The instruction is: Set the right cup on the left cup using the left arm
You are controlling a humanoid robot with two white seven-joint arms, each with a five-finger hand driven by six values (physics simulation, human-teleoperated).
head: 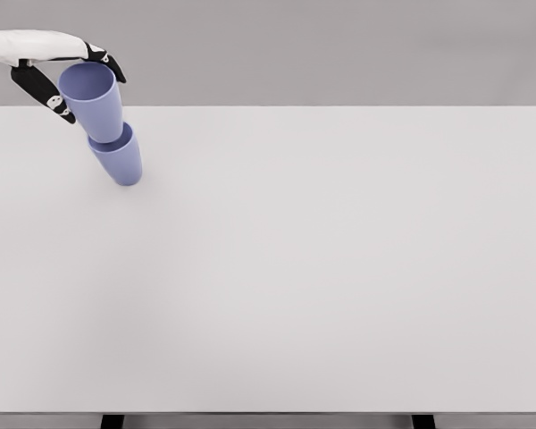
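Note:
Two light purple cups stand stacked at the table's far left. The upper cup (pixel 92 100) sits with its base inside the lower cup (pixel 119 159), which rests on the table. Both lean toward the upper left in this view. My left hand (pixel 91 93) comes in from the top left corner and is closed around the upper cup near its rim. Its black thumb (pixel 43 91) lies along the cup's left side, and the other fingers (pixel 107 63) wrap behind the rim. The right arm is out of view.
The white table (pixel 322 268) fills most of the view, with its far edge just behind the stacked cups and its front edge at the bottom. Two dark legs show under the front edge.

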